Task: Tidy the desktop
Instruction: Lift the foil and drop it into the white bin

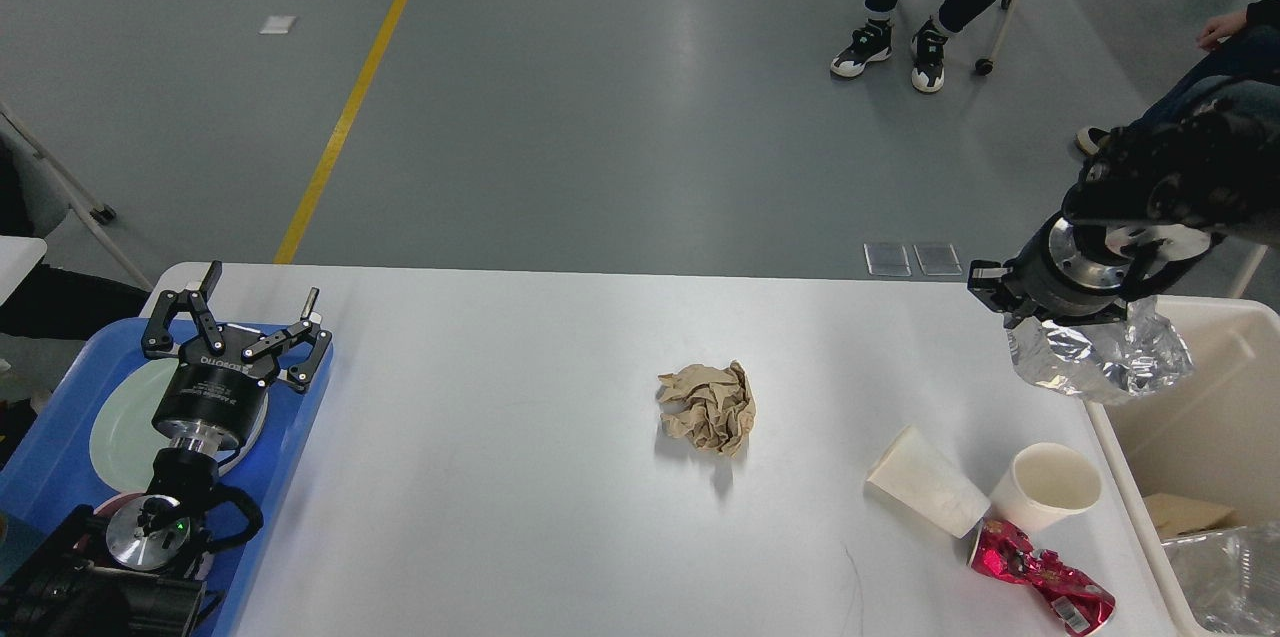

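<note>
The white desktop [500, 497] carries a crumpled brown paper ball [708, 407] at its middle. Near the front right lie a tipped white paper cup [925, 494], an upright white cup [1050, 489] and a crushed red foil wrapper [1040, 577]. My right gripper [1075, 319] points down above the table's right edge, its fingers hidden in a crumpled clear-silver plastic wrapper [1100, 362] that hangs from it in the air. My left gripper [260, 289] stands open over the blue tray [50, 487], holding nothing.
A beige bin [1215, 407] stands off the right edge of the table, with cardboard [1185, 514] and clear plastic [1230, 567] inside. A pale green plate [120, 427] lies on the tray. People sit on chairs beyond the table.
</note>
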